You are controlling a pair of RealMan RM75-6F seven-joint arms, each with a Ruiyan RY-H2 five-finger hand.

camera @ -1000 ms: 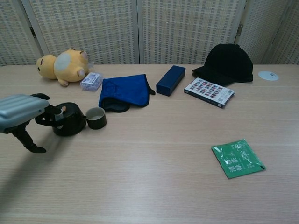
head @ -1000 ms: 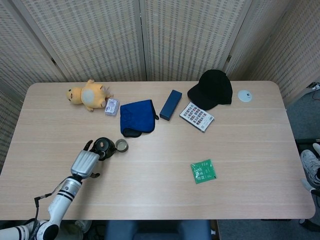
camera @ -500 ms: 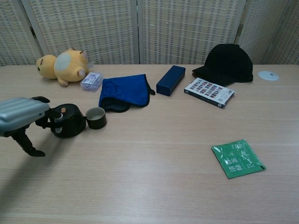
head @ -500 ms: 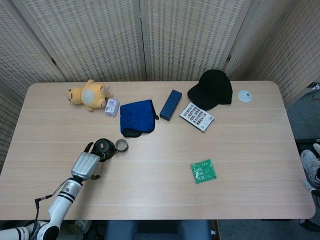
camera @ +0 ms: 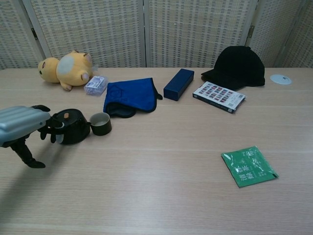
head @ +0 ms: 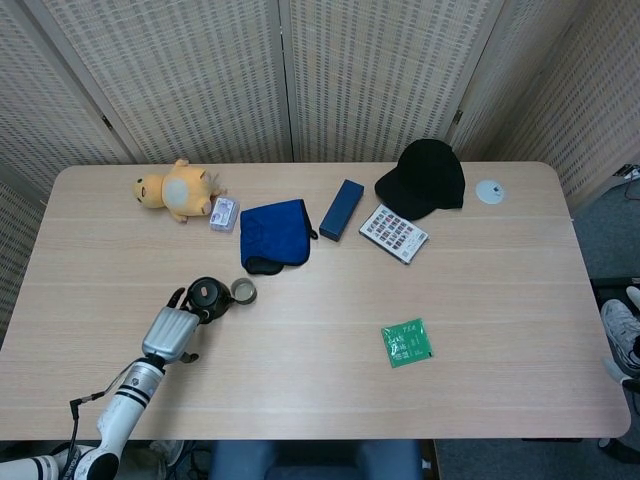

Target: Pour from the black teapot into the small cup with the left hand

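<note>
**Left hand pulled back slightly at the teapot handle**

The black teapot (camera: 72, 128) stands upright on the table (head: 480, 300), left of its middle, with the small cup (camera: 100, 123) just beside its spout. Over the last second the left hand (camera: 22, 128) has drifted back and down toward the near edge; its fingers (camera: 49, 131) now sit at the handle side, curled around it (whether they actually bear on the handle I cannot tell). Pot not lifted or tilted, so pouring has not begun. Judgement: grasp being adjusted before the lift. Right hand out of sight.
</note>
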